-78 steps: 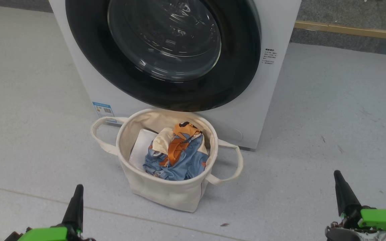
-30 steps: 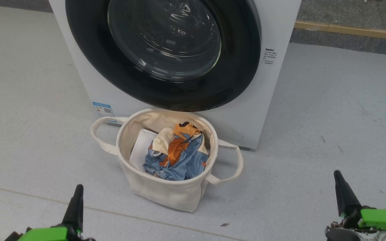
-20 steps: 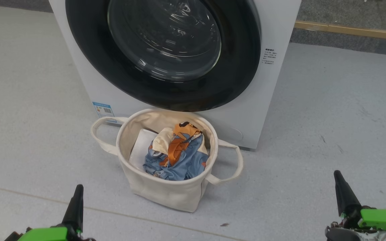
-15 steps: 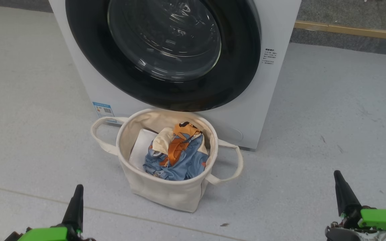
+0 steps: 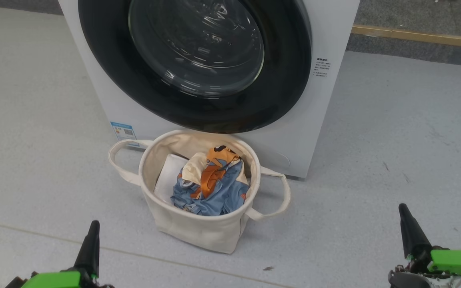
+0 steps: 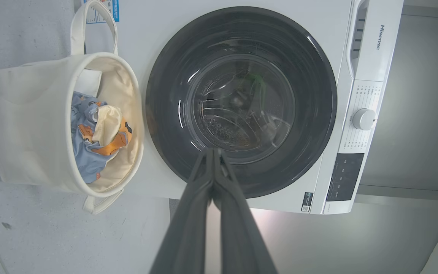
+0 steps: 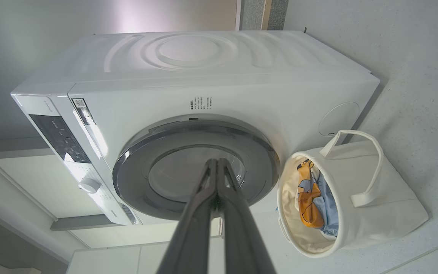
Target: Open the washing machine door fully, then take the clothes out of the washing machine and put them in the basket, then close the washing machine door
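Black-rimmed door (image 5: 106,76) sits flat against the white front of the machine (image 5: 330,32), with no gap that we can see along its edge in either wrist view. Through the glass we see bare drum metal and no fabric.

The clothes (image 5: 210,184), a blue, orange and cream bundle, lie inside the basket (image 5: 198,232), beside a white sheet (image 5: 168,176). The basket stands upright on the floor (image 5: 394,132), mouth up, just in front of the machine and below the door.

The left gripper (image 6: 212,152) and right gripper (image 7: 216,163) both point at the door from well back. Each has its two fingers pressed together along their length and nothing between them. Neither touches door, basket or cloth.

The relation that matters is this. The door lies straight ahead of both jaws, and the basket sits low between the grippers and the machine. In the head view the basket lies left of the midpoint between the two grippers, so we judge the left arm the nearer one to it. The door spans the middle, about equally reachable by either arm.

We judge all three steps done: drum emptied, clothes binned, door closed. We cannot tell from these views whether the latch has caught. If a move is owed, it is a light push on the rim, made with jaws closed as they are.
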Robot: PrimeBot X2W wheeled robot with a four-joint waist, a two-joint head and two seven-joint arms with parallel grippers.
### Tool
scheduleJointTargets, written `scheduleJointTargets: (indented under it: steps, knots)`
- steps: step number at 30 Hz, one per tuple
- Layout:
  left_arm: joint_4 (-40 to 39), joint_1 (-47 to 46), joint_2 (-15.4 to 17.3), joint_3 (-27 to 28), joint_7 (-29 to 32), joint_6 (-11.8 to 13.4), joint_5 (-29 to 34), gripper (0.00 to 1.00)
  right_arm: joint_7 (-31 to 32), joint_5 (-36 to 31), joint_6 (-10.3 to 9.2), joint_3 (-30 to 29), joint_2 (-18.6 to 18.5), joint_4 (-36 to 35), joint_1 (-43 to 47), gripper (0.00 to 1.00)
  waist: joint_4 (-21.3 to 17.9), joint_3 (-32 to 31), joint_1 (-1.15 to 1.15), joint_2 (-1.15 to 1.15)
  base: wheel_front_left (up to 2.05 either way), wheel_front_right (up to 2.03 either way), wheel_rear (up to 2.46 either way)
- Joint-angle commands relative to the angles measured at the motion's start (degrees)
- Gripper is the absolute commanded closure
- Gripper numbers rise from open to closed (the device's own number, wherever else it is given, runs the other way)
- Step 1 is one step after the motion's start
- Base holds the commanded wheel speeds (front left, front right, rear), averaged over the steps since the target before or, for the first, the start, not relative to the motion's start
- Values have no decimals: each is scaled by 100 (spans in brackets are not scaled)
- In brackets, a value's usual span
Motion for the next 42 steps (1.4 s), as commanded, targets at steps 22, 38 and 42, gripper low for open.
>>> scheduleJointTargets:
  steps: [22,38,42]
  knots:
    - [-153,-256,33,193,44,-41,-19,100,47,34,1,115,-66,-179,-280,100,0,0,0,0,0,0,0]
    - [-153,-256,33,193,44,-41,-19,100,47,34,1,115,-66,-179,-280,100,0,0,0,0,0,0,0]
    - [-153,-256,33,193,44,-41,-19,100,47,34,1,115,-66,-179,-280,100,0,0,0,0,0,0,0]
